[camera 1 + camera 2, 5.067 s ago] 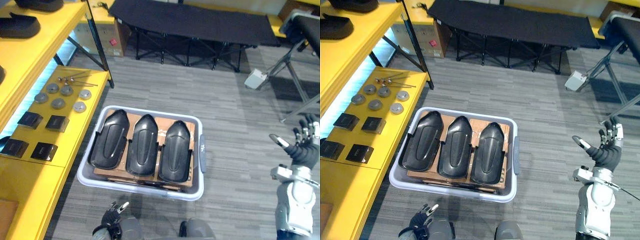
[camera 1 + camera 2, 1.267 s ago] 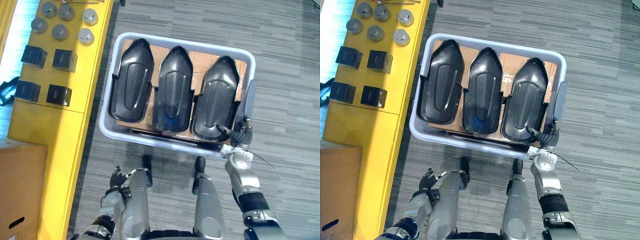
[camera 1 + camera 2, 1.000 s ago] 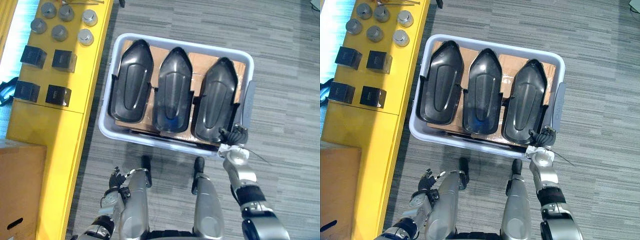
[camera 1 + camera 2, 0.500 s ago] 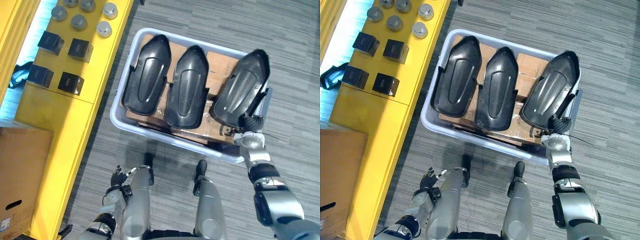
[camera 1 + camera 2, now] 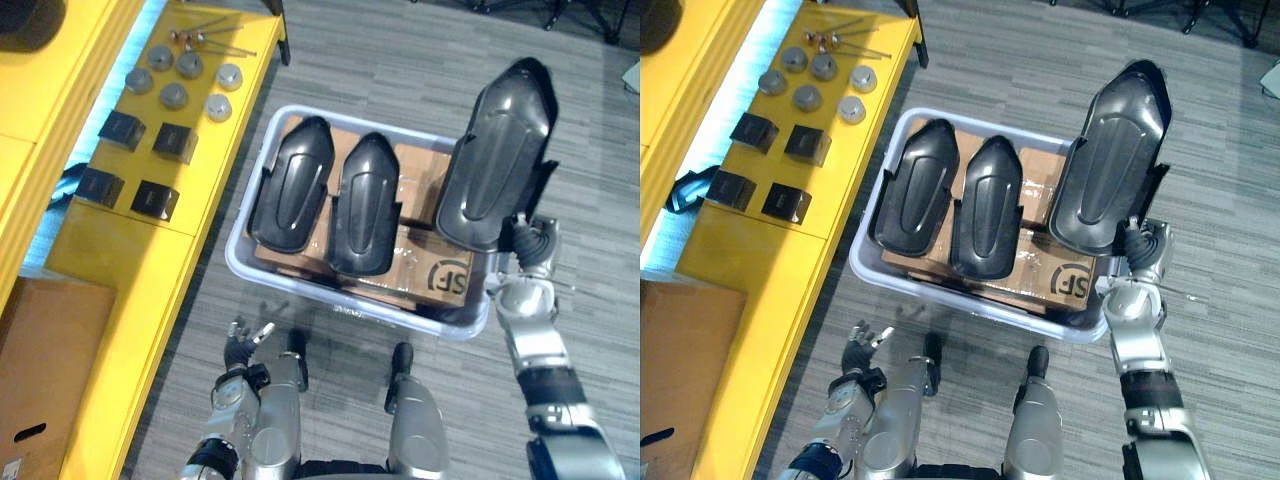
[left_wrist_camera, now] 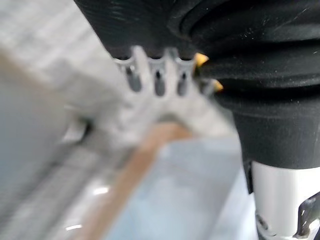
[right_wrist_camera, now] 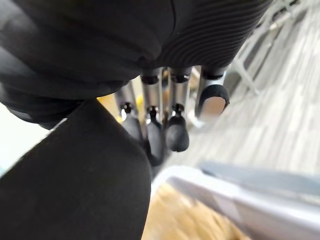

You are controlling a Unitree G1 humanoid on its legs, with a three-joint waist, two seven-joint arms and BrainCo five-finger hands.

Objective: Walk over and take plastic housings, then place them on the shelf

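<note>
Fingers (image 7: 175,137) of the right hand (image 5: 533,245) clamped on the rightmost housing (image 5: 497,160), now hoisted higher above the bin (image 5: 340,300), left hand (image 5: 243,345) slack-fingered down near left.

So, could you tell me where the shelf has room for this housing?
Bare shelf lies between the blocks and the brown box; blocks and discs crowd it farther along. The bin's cardboard right of its two housings is free too.
</note>
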